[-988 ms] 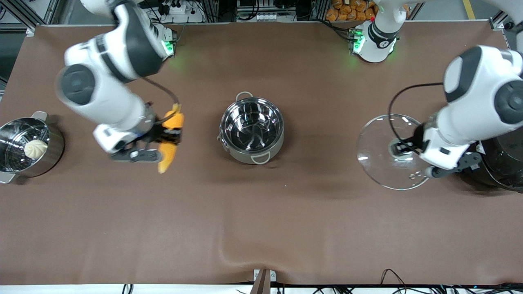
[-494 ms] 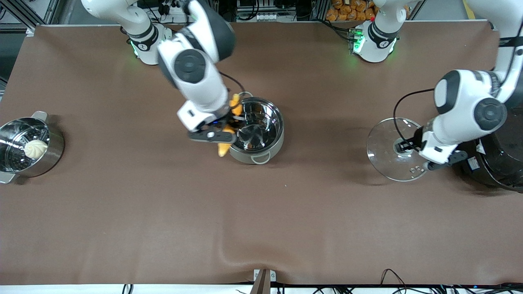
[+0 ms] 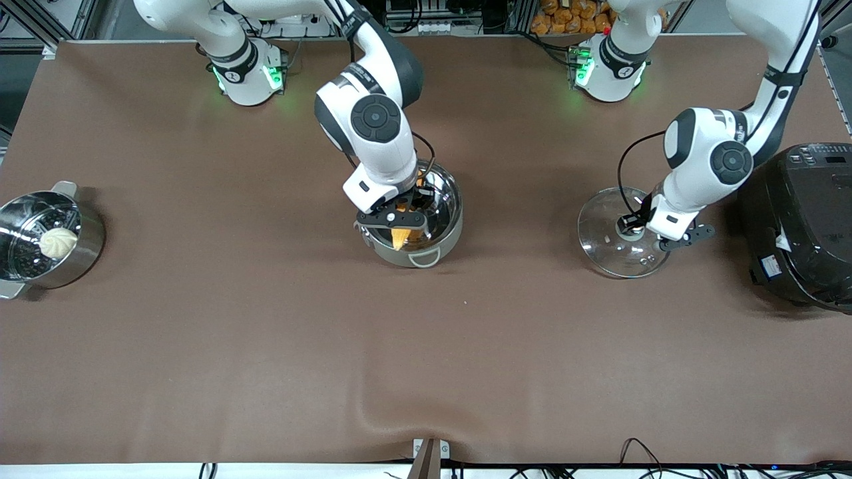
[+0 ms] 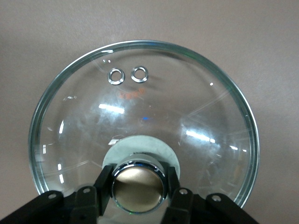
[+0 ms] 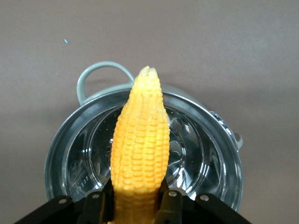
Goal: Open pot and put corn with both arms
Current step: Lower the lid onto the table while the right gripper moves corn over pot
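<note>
Right hand [image 5: 135, 205] grips tapered yellow-orange corn [image 5: 139, 149] over shiny open pot [image 5: 70, 154].

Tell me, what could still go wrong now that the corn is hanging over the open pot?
The corn, clamped in the right gripper, is about as long as the pot is wide, and its tip sits over the rim by a loop handle. If released so, it might catch the rim or tip out. The left gripper holds the glass lid only by its knob, so the lid could slip or knock the table.
</note>
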